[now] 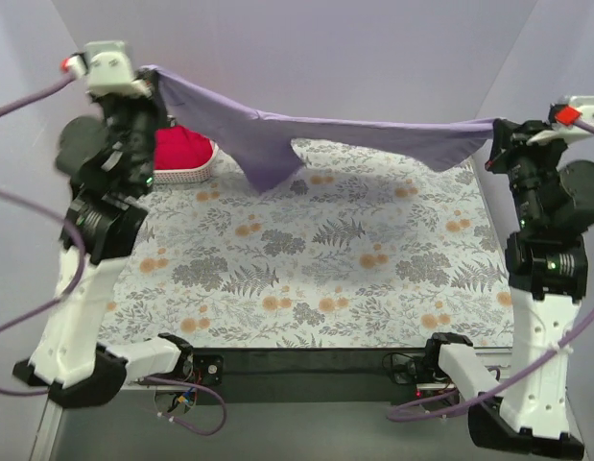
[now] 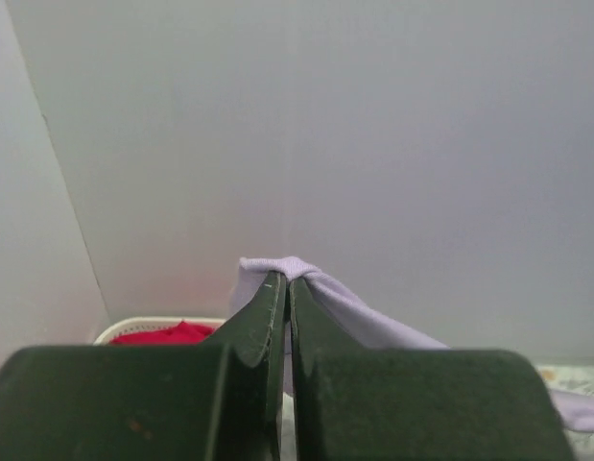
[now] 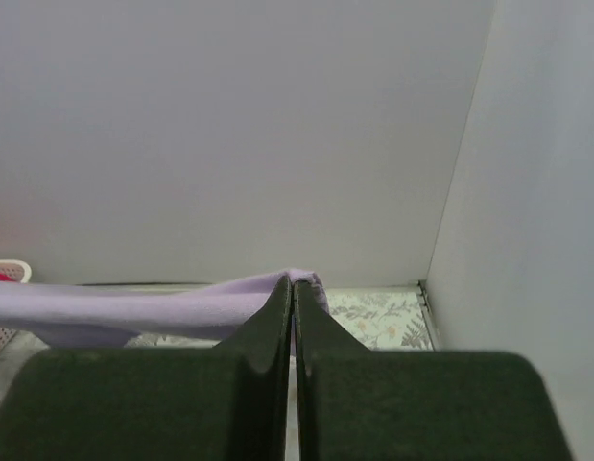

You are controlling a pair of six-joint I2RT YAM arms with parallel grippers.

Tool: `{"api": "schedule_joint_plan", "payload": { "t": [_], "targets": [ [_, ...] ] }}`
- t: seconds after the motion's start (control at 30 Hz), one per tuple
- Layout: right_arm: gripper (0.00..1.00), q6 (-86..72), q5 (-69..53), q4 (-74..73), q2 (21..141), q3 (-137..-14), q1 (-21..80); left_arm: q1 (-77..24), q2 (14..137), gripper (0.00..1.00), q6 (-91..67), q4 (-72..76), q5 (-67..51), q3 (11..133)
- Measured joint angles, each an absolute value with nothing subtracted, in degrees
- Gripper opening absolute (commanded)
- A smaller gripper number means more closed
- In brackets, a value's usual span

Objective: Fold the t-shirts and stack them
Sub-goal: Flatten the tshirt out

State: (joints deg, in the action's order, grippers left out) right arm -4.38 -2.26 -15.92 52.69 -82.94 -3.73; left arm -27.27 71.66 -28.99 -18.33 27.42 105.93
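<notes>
The lavender t-shirt [image 1: 316, 133] hangs stretched in the air across the back of the table, a flap sagging left of the middle. My left gripper [image 1: 151, 77] is shut on its left end, seen in the left wrist view [image 2: 287, 280] with cloth [image 2: 344, 307] pinched at the tips. My right gripper [image 1: 492, 130] is shut on its right end, and the right wrist view [image 3: 294, 281] shows the cloth [image 3: 133, 309] running left from the tips. The red t-shirt [image 1: 181, 149] lies in the white basket [image 1: 186, 177] at the back left.
The table carries a floral-patterned cloth [image 1: 316, 259]. Grey walls [image 1: 325, 48] close in the back and both sides. The basket's rim also shows in the left wrist view [image 2: 143, 327] with red cloth [image 2: 167, 335] inside.
</notes>
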Motion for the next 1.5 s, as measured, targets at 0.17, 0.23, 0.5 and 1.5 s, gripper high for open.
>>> {"api": "schedule_joint_plan", "payload": {
  "t": [0.17,0.23,0.5,1.5],
  "targets": [
    [0.01,-2.87,-2.35,-14.50,44.36,-82.54,-3.73,-27.27,56.55,0.00,-30.81,-17.54,24.25,101.45],
    [0.01,-2.46,-2.57,-13.76,42.00,-82.89,-3.73,-27.27,53.36,0.00,-31.22,-17.52,23.29,101.89],
    [0.01,-1.37,-3.44,-13.37,41.95,-87.22,-3.73,-27.27,58.22,0.00,-31.99,-21.45,20.91,110.69],
    [0.01,-3.57,2.44,6.57,97.78,-60.86,-3.75,-17.89,131.17,0.00,-36.53,-16.19,14.63,105.23]
  ]
}}
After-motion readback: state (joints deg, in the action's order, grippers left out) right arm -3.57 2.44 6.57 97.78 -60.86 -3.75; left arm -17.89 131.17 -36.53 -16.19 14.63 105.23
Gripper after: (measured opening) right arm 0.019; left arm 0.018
